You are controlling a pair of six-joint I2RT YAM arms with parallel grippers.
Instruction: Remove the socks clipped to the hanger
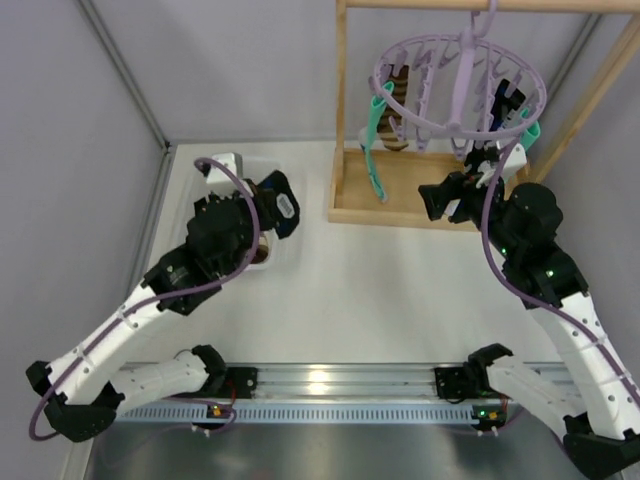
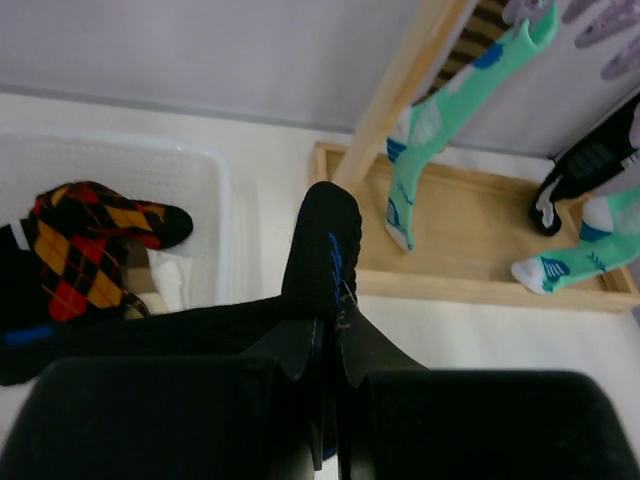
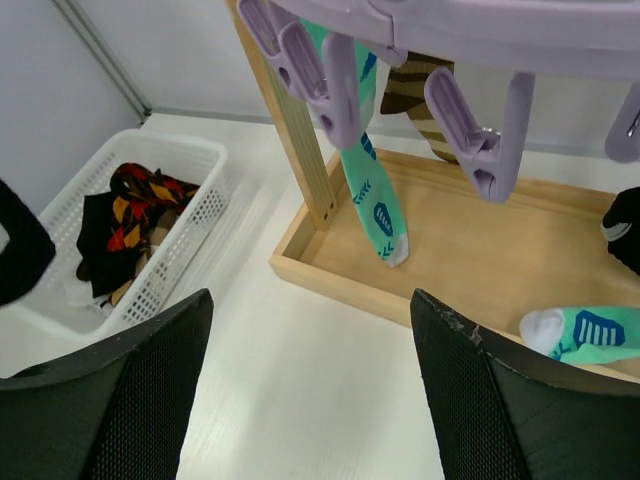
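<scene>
White links and black joints are seen on the left arm point(image 1: 120, 325) and right arm point(image 1: 590, 340); purple cables point(image 1: 484, 228) are looped alongside, and the right end effector point(image 3: 310, 300) is faced in black mesh.

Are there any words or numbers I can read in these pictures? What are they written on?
No words, numbers or brand names can be read anywhere.
On the black sock: a thin blue mark, too blurred to tell whether it is lettering.
On the mint-green sock: blue striped patches, a pattern, not letters.
On the hanger and the white basket: no print to be seen.
</scene>
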